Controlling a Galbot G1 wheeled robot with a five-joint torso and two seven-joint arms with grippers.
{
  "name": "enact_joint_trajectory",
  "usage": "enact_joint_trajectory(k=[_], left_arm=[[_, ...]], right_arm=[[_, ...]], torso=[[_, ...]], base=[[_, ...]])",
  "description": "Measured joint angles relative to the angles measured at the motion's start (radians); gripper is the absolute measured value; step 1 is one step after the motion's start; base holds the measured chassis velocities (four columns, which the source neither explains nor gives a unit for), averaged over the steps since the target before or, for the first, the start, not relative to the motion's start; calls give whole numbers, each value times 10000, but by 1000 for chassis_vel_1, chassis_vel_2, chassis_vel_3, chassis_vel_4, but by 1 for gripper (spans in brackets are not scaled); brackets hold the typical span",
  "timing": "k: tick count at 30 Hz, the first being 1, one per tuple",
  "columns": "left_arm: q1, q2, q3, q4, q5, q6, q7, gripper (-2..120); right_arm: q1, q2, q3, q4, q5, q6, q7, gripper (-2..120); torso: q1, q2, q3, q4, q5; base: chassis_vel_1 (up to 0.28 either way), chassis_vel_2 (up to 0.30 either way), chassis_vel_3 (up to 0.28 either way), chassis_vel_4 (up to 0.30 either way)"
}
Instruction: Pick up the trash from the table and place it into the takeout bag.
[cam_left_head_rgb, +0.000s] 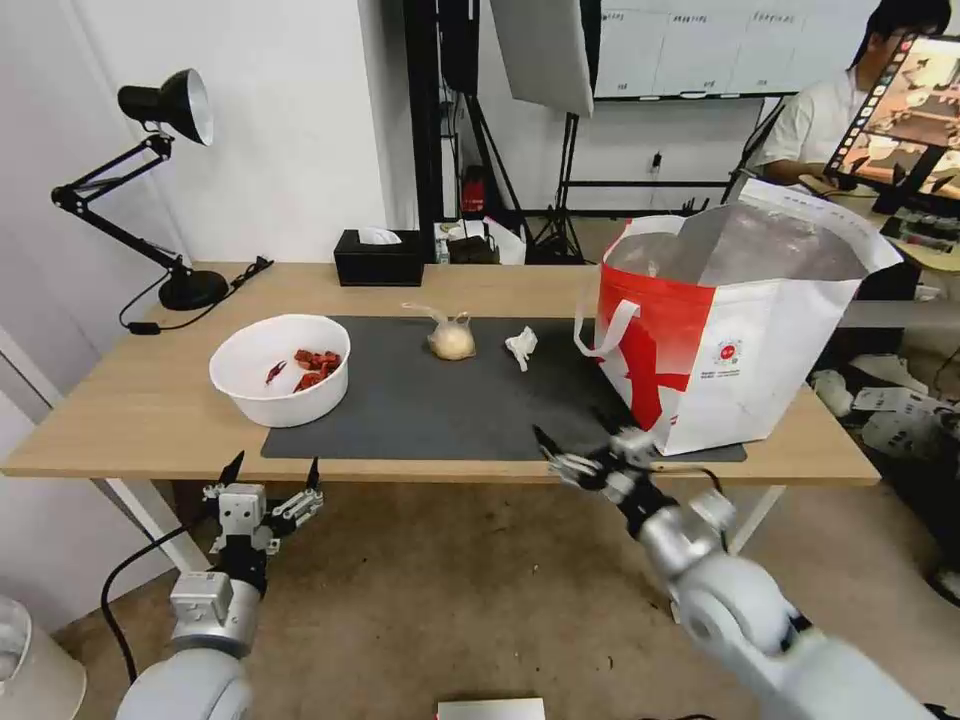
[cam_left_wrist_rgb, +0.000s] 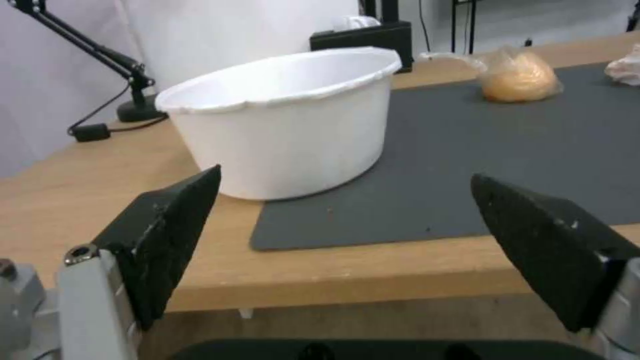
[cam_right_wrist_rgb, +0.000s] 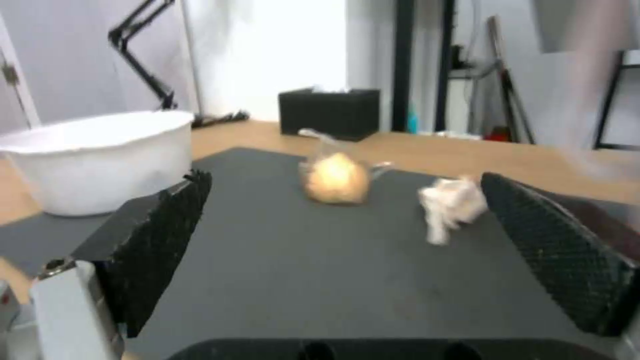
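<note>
Head view: right gripper (cam_left_head_rgb: 570, 448), jaws apart, is held at the mat's near edge; the crumpled tissue (cam_left_head_rgb: 521, 347) should be approached low and pinched centrally.

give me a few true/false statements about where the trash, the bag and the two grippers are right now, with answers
1. The white bowl holds red shell scraps. True.
2. The small knotted bag lies inside the takeout bag. False: it lies on the dark mat, between the bowl and the crumpled tissue.
3. The left gripper grips the bowl's rim. False: it is held in front of the table's near edge, jaws open, touching nothing.
4. The right gripper is at the table's near edge, jaws open and empty. True.
5. The takeout bag lies flat on its side. False: it stands upright, its mouth open.
</note>
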Motion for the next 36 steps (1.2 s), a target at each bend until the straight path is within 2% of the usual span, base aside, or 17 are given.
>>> enact_joint_trajectory(k=[1, 2, 5, 7, 8, 9, 10, 13, 14, 17, 18, 22, 26, 36], left_arm=[[16, -12, -8, -10, 2, 2, 1, 100], [16, -12, -8, -10, 2, 2, 1, 100], [19, -63, -30, -22, 7, 12, 2, 100], [16, -71, -37, -22, 8, 12, 0, 100], [12, -78, -41, -17, 8, 12, 1, 100], [8, -99, -47, 24, 8, 13, 0, 100], [8, -99, -47, 24, 8, 13, 0, 100], [1, -167, -36, 176, 8, 2, 1, 100], [1, -167, -36, 176, 8, 2, 1, 100], [-5, -183, 12, 275, 7, -16, 4, 100], [-5, -183, 12, 275, 7, -16, 4, 100], [-11, -192, 30, 283, 4, -28, 5, 100], [4, -182, 9, 284, -6, -32, 5, 100], [45, -169, -28, 283, -22, -59, 5, 100]], right_arm=[[636, 133, -521, -383, 22, -108, 266, 100], [636, 133, -521, -383, 22, -108, 266, 100], [2743, 829, -2036, -1558, 116, -1070, 1733, 100], [3138, 1024, -2304, -1805, 152, -1303, 2089, 100], [3523, 1232, -2534, -2058, 187, -1574, 2500, 100], [4122, 1670, -2910, -2516, 299, -2103, 3398, 100], [4122, 1670, -2910, -2516, 299, -2103, 3398, 100], [5433, 3000, -3455, -3950, 1025, -3390, 5461, 100], [5433, 3000, -3455, -3950, 1025, -3390, 5461, 100], [6186, 3851, -3612, -5382, 1466, -4034, 6396, 100], [6186, 3851, -3612, -5382, 1466, -4034, 6396, 100], [6974, 4659, -3659, -6941, 1705, -4766, 6719, 100], [7159, 4963, -3604, -7586, 1758, -5069, 6546, 100], [7029, 5324, -3213, -8152, 1815, -5103, 6203, 100]], torso=[[1, -2, 2, -2, 10], [1, -2, 2, -2, 10], [0, -1, 0, -7, 2], [1, -2, 1, -5, 5], [1, -2, 1, -4, 6], [2, -1, 0, -3, -3], [2, -1, 0, -3, -3], [0, 0, -1, -3, -3], [0, 0, -1, -3, -3], [1, -2, 0, -4, 2], [1, -2, 0, -4, 2], [0, -1, -1, -4, 3], [0, -1, -1, -4, 4], [-1, 0, -2, -5, 5]], base=[[0, 0, 0, 0], [0, 0, 0, 0], [0, 0, 0, 0], [0, 0, 0, 0], [0, 0, 0, 0], [0, 0, 0, 0], [0, 0, 0, 0], [0, 0, 0, 0], [0, 0, 0, 0], [0, 0, 0, 0], [0, 0, 0, 0], [0, 0, 0, 0], [0, 0, 0, 0], [0, 0, 0, 0]])
